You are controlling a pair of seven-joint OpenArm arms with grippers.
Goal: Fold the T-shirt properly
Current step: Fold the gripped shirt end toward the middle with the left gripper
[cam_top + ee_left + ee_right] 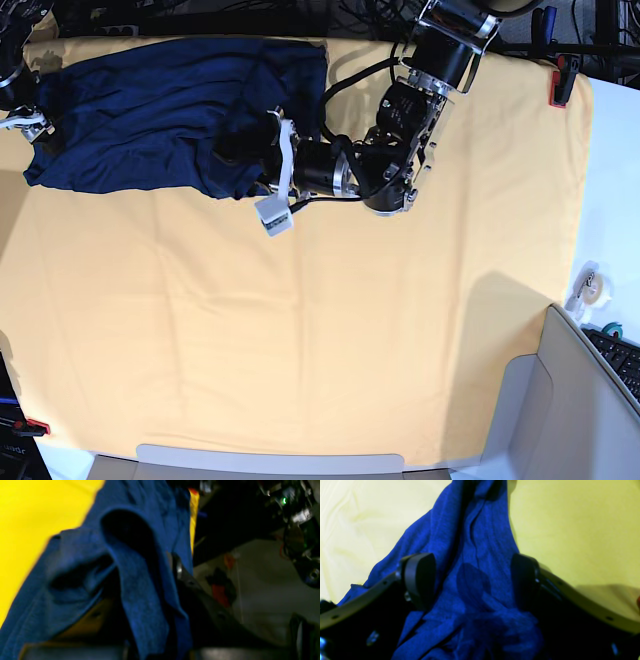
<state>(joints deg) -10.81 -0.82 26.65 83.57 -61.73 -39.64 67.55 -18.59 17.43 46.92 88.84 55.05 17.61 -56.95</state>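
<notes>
Base view shows us the T-shirt (150,110) bunched along the far edge of the yellow-orange table cloth (350,340), spread from the far left corner to about the middle, wrinkled and nowhere near a neat fold. Our left gripper (240,150) reaches in sideways over the cloth and sits at the shirt's near right end; its jaws are clamped shut on a fold of the fabric, and from the left wrist view we see the navy knit (140,585) draped thickly over the fingers. Our right gripper (22,118) is at the far left end of the shirt; the right wrist view shows its jaws spread wide, one pad (420,577) on each side of a ridge of blue fabric (475,580), with nothing pinched yet.

We judge the step in hand to be carrying the left gripper's fold of the shirt leftward and letting it go, while the right gripper waits open. To do it well, we should keep the right gripper still at the ridge, then open the left jaws wide enough to free the fold. We cannot tell from these views which part of the garment lies there. Until the fold is let go, we should move it gently and evenly, keeping the shirt low so the table cloth beneath is not dragged along
</notes>
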